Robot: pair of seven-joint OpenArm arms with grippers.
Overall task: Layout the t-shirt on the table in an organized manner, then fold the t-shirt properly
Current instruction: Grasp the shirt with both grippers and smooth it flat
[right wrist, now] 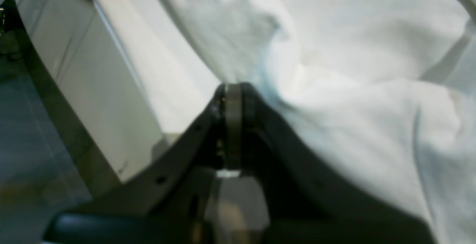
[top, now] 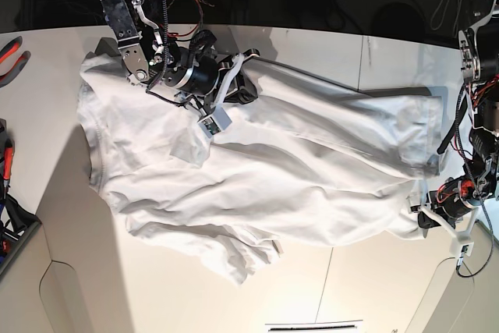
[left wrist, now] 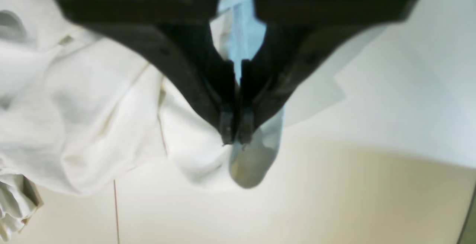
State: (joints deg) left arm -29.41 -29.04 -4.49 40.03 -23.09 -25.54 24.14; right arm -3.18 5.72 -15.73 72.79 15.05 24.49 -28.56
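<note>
The white t-shirt (top: 273,161) lies wrinkled and spread across the table (top: 195,294). A bunched flap sits at its near edge. My right gripper (top: 248,83) is at the shirt's far edge. In the right wrist view the right gripper (right wrist: 232,87) is shut, its tips buried in a ridge of the t-shirt (right wrist: 353,69). My left gripper (top: 425,220) is at the shirt's right near corner. In the left wrist view the left gripper (left wrist: 236,138) has its jaws together, pinching the edge of the t-shirt (left wrist: 93,106) above the table (left wrist: 334,199).
Red-handled pliers (top: 12,52) and more tools (top: 6,161) lie at the left edge. A thin dark seam (top: 360,60) crosses the tabletop. A beige cut-out corner (top: 70,302) is at the near left. The table's edge (right wrist: 74,132) runs close beside the right gripper.
</note>
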